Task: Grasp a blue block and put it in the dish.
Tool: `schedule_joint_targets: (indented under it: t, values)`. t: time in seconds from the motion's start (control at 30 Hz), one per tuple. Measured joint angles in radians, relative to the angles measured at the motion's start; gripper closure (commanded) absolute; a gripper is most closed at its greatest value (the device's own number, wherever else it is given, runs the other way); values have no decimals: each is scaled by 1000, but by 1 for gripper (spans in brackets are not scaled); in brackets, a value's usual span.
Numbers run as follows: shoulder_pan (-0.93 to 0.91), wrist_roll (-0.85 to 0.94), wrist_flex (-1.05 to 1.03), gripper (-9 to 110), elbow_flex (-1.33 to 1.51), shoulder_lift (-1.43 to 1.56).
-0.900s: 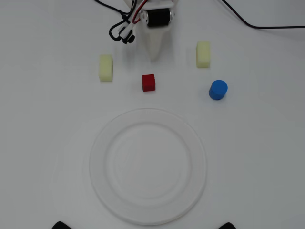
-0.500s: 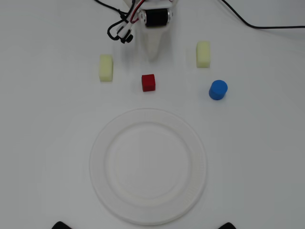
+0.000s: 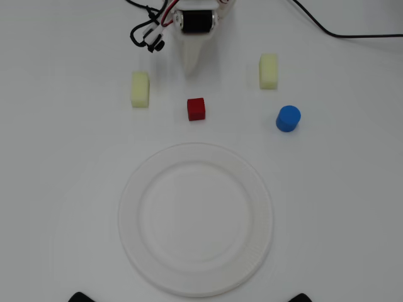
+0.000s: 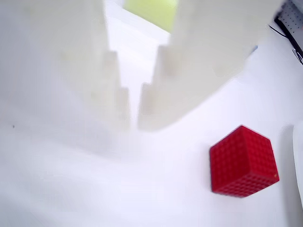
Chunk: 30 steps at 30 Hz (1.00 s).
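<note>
The blue block [image 3: 288, 118] is a short cylinder standing upright on the white table, right of centre in the overhead view. Only a sliver of it shows in the wrist view, past the right finger. The dish [image 3: 129, 214] is a large white plate, empty, in the lower middle. My gripper [image 3: 191, 68] is at the top centre, pointing toward the dish, far up and left of the blue block. In the wrist view my gripper [image 4: 135, 124] shows its two white fingers [image 4: 113, 94] almost together, with only a thin gap and nothing between them.
A red cube [image 3: 196, 108] sits just in front of the gripper; it also shows in the wrist view [image 4: 242, 161]. Pale yellow blocks lie at the left [image 3: 140, 89] and right [image 3: 269, 70]. Black cables [image 3: 327, 28] run along the top.
</note>
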State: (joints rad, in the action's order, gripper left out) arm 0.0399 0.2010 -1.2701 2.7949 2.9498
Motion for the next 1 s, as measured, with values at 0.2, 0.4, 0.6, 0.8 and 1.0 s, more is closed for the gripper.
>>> schedule_joint_targets:
  t: [0.2,0.4,0.6,0.8,1.0]
  values:
    - [49,14,0,98,-161,-218]
    - [143,28,-9,87,-367,-456]
    - [318,-5,-21,74,-566,-646]
    - [488,-9,-21,72,-696,-865]
    - [600,-9,-15,73,-801,-1062]
